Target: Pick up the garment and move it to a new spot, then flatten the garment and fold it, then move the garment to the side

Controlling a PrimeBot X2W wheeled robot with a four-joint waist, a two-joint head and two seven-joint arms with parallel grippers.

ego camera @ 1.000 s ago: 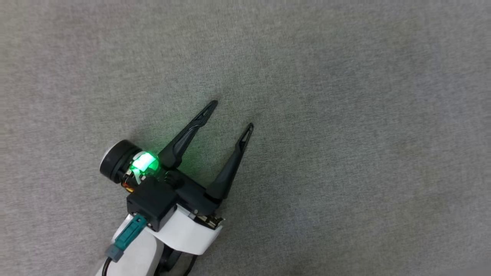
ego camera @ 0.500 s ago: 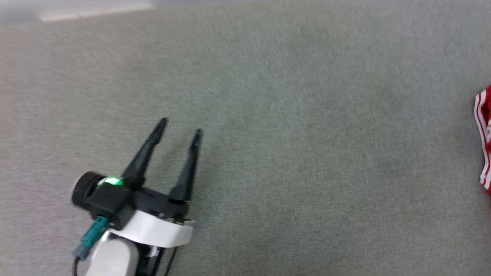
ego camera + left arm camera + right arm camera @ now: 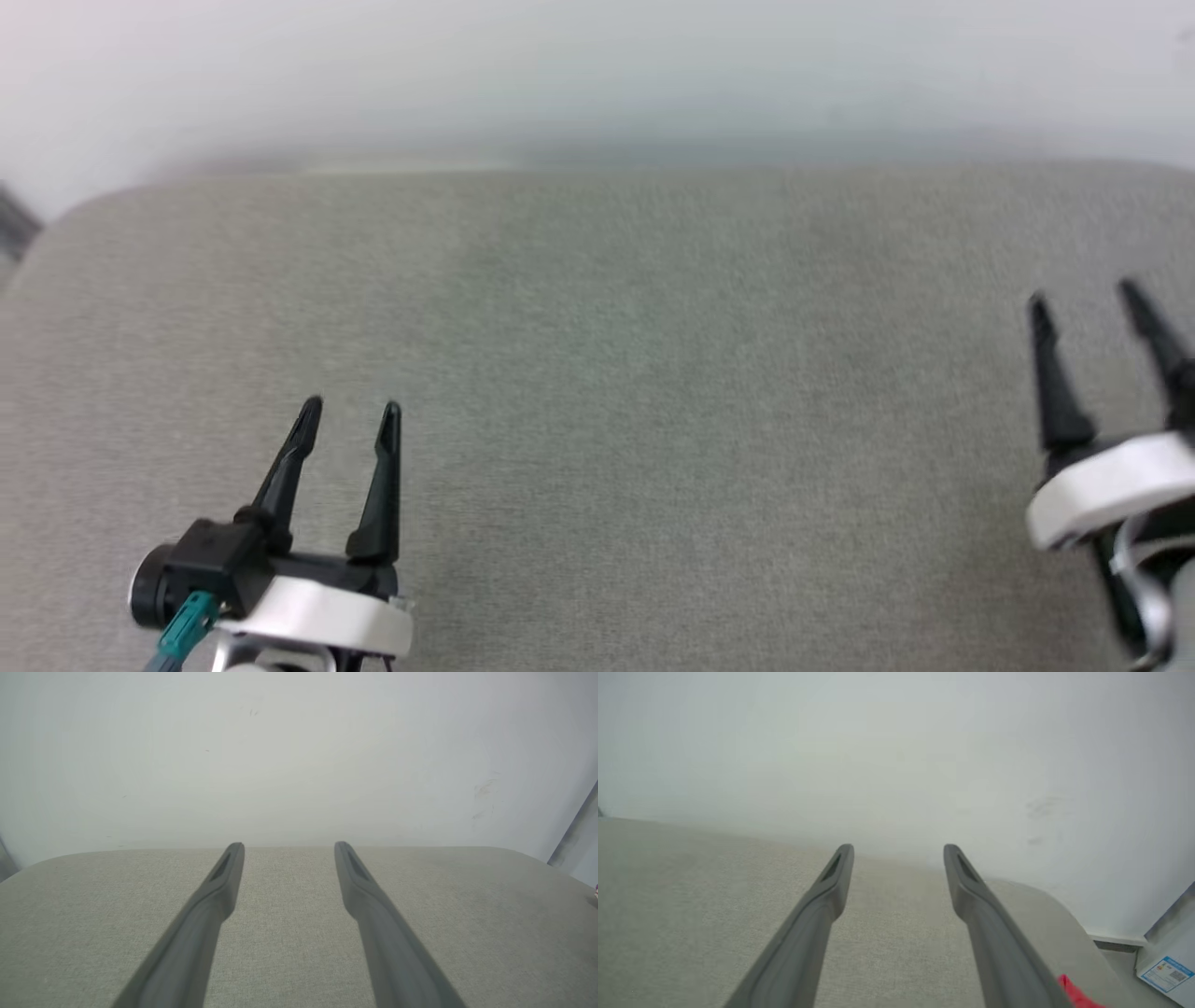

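Head view of a broad grey woven-fabric surface (image 3: 653, 373) running away to a plain white wall (image 3: 597, 65) at the far side. The robot's left gripper (image 3: 351, 407) sits near and to the left, its two long dark fingers parted to a moderate gap with nothing between them. The right gripper (image 3: 1083, 293) stands at the right edge, parted about as much and also empty. A second ago the camera looked straight down on bare fabric, with the left gripper alone and its fingers splayed just as wide. Half a second ago the picture had swung, and a strip of red-and-white striped trim showed at the far right. Now the head has lifted enough to take in the wall, the surface's far edge and both arms, so most of this shift is the camera's own. Right wrist view: a small scrap of the red jersey garment (image 3: 1076, 995) peeks out at the bottom right, just beside the right finger, near the surface's right end. With both grippers empty, the garment appears to lie loose on the right. So little of it shows that it may be awaiting pickup or already set aside
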